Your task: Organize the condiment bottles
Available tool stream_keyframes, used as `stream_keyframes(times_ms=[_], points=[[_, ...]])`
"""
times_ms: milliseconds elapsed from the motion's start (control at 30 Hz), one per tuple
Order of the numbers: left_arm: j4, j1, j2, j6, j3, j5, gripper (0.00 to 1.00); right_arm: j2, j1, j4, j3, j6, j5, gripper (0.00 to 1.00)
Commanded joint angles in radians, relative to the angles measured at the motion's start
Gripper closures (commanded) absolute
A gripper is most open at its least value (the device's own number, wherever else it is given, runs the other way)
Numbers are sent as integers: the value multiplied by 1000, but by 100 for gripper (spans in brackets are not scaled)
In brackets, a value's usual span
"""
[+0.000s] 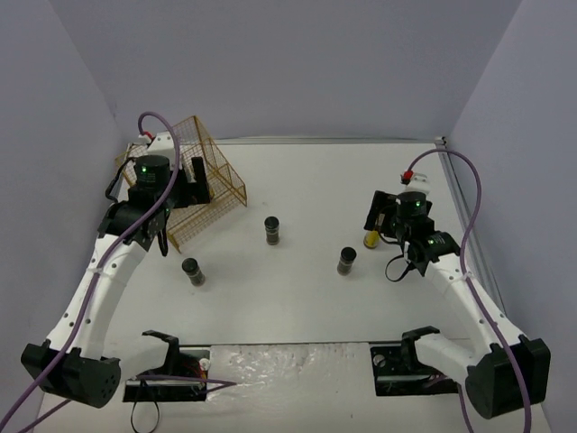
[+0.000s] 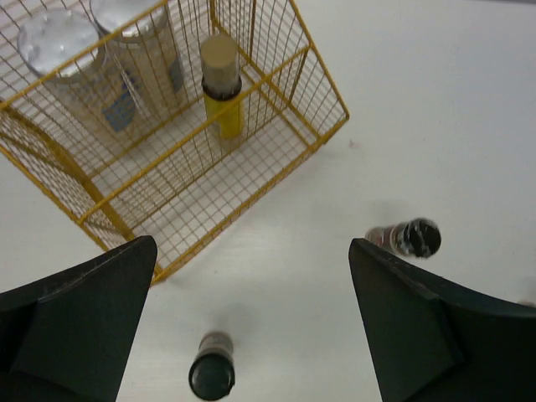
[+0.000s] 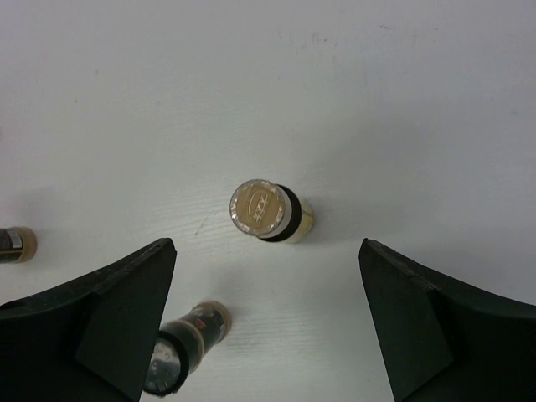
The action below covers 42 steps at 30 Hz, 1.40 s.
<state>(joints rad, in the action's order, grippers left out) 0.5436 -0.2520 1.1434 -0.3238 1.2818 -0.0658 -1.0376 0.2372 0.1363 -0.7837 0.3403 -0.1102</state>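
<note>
In the left wrist view the gold wire rack (image 2: 251, 180) holds two silver-lidded white cylinders (image 2: 52, 43) (image 2: 126, 18) and a slim yellow tan-capped bottle (image 2: 221, 84). My left gripper (image 2: 251, 335) is open above the table beside the rack, with nothing between its fingers. Three dark black-capped jars (image 1: 192, 271) (image 1: 272, 230) (image 1: 346, 261) stand on the table. A second yellow bottle (image 3: 270, 211) stands upright just beyond my right gripper (image 3: 268, 327), which is open and empty. One dark jar (image 3: 180, 352) shows beside its left finger.
The rack (image 1: 209, 180) sits tilted at the back left, close to the left wall, with my left gripper (image 1: 189, 191) held up clear of it. My right gripper (image 1: 383, 219) hovers near the right side of the table (image 1: 306, 298). Black fixtures sit at the near edge.
</note>
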Motion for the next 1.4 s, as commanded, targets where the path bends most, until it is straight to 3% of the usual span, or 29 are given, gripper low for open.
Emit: stream_keyframes(times_ms=[0,167,500,633,833,1000,1367], points=[[-3,7,-152,69,-120,63,3,-52,7,-196,13,-36,-97,15],[-60,7,-221,67,-243,65,3,-126,11,-261,35,-44,-76,22],[-82,8,-223,78,-315,41,3,-192,27,-343,71,-51,-92,41],[-82,8,-229,78,-320,37,3,-194,28,-346,73,-64,-109,54],[-74,8,-235,72,-323,14,3,-202,45,-348,64,-83,-129,82],[-74,8,-234,72,-323,11,3,-209,144,-349,9,-136,-131,100],[-74,12,-232,75,-329,-9,3,-313,504,-350,-198,-244,-114,100]])
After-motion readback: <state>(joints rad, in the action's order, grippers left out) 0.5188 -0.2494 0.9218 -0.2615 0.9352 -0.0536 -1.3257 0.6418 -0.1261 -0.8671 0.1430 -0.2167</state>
